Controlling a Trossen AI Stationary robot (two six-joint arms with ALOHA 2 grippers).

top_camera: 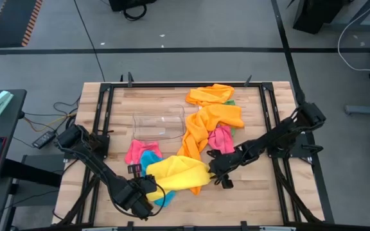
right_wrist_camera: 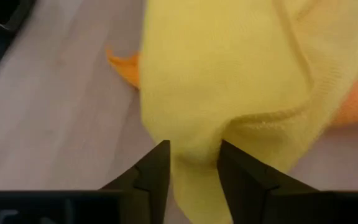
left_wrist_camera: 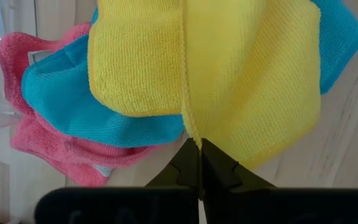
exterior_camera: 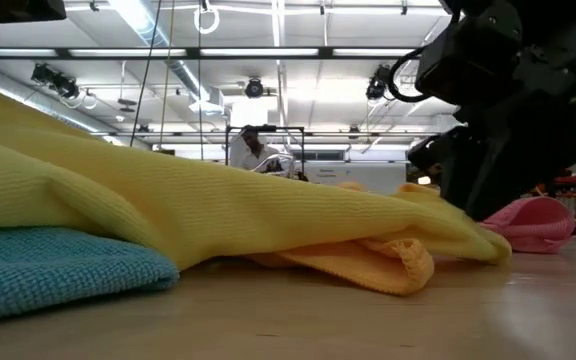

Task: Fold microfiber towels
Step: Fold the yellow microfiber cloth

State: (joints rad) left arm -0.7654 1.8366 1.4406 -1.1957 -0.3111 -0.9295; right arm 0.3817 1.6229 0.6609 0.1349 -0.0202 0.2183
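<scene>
A yellow towel (top_camera: 175, 173) lies across the table's near middle, between my two grippers. My left gripper (top_camera: 148, 187) is shut on its left end and my right gripper (top_camera: 212, 168) closes on its right end. The yellow towel's middle rests on a blue towel (top_camera: 149, 160) and on the near end of a long orange towel (top_camera: 201, 131). A pink towel (top_camera: 135, 151) lies under the blue one. My left gripper pinches the yellow towel's hemmed edge (left_wrist_camera: 190, 127) between its two fingers, coming steeply from above. The cloth fans out past the fingertips, raised above the blue towel (left_wrist_camera: 61, 99). My right gripper has a bunched fold of the yellow towel's right end (right_wrist_camera: 194, 152) between its two fingers (right_wrist_camera: 157, 165), slanting down from the table's right. That end lies low on the wood.
A clear plastic bin (top_camera: 159, 125) stands just beyond the towels. A second orange towel (top_camera: 211, 95) lies at the far edge over a green one (top_camera: 230, 101), and another pink towel (top_camera: 221, 138) lies next to my right arm. Bare wood lies along the near edge.
</scene>
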